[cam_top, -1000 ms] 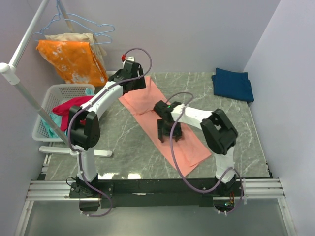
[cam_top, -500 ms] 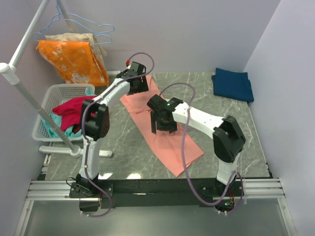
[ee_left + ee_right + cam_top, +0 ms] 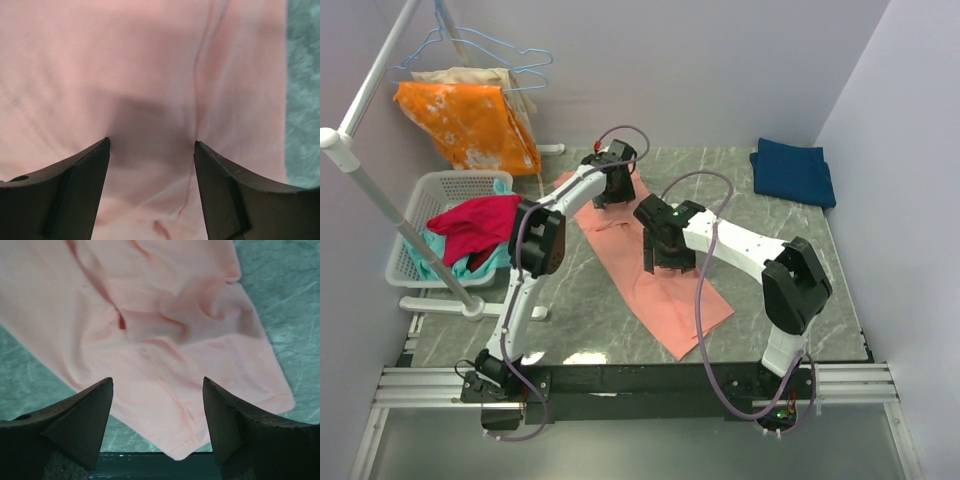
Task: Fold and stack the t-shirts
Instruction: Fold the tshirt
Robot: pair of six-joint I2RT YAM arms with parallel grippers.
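- Both pairs of jaws stand spread wide with nothing between them. The left gripper [image 3: 150, 142] and the right gripper [image 3: 157, 380] each point down at the salmon-pink t-shirt [image 3: 655, 290].
- Under the left jaws the pink cloth fills nearly the whole wrist view. A long crease runs away from the right-hand finger, and a dark shadow lies just ahead of the gap. Whether the tips touch the cloth I cannot tell.
- Under the right jaws the shirt [image 3: 165, 340] lies rumpled, with soft folds ahead of the gap. One corner of it sits just behind the jaws, and green marble shows on both sides.
- From above, the left gripper [image 3: 610, 190] is at the shirt's far end and the right gripper [image 3: 670, 262] is over its middle. The shirt lies spread out slantwise on the table [image 3: 590, 300].
- Well off to the right of both grippers, at the far corner, lies the dark navy t-shirt [image 3: 793, 170] — folded flat.
- Left of the left arm stands a white basket [image 3: 420, 195] holding a magenta-red garment [image 3: 475, 222]. Beyond it an orange blotched cloth [image 3: 470, 120] hangs on a rack.
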